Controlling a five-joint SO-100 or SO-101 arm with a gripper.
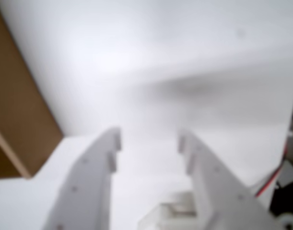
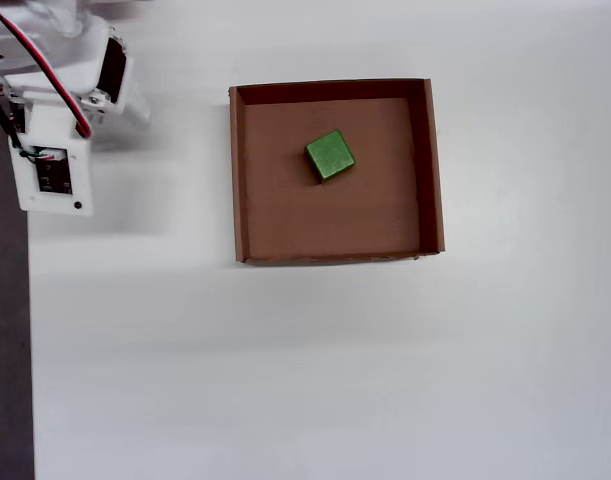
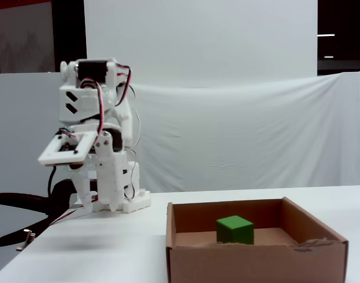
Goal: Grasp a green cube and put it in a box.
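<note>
Wrist view: we are looking down past the pincer [image 1: 149, 139], its two white fingers [image 1: 96, 167] standing apart with nothing between them, only blurry white bench [image 1: 151, 57] beyond the tips. A brown corner of the box [image 1: 17, 120] is sitting to the left of the pincer in this view, apart from the fingers. Red wires [image 1: 273, 179] are showing at the right edge. The green cube is not showing here.

Overhead view: we are seeing the arm [image 2: 55, 100] folded at the top left corner, the pincer itself hidden under the arm body so we cannot tell its tips here. The box [image 2: 237, 180] is lying well to the right of the arm, clear of it, on the bench [image 2: 315, 370]. The green cube [image 2: 330, 155] is resting on the box floor, a bit above the centre, turned slightly against the walls and touching none of them.

Fixed view: we are seeing the arm [image 3: 100, 135] folded upright at the left on the bench [image 3: 109, 247], with a white backdrop [image 3: 227, 118] behind. The box [image 3: 256, 259] is sitting to the right and nearer the camera, well apart from the arm. The green cube [image 3: 235, 230] is sitting inside on the floor, near the middle.
</note>
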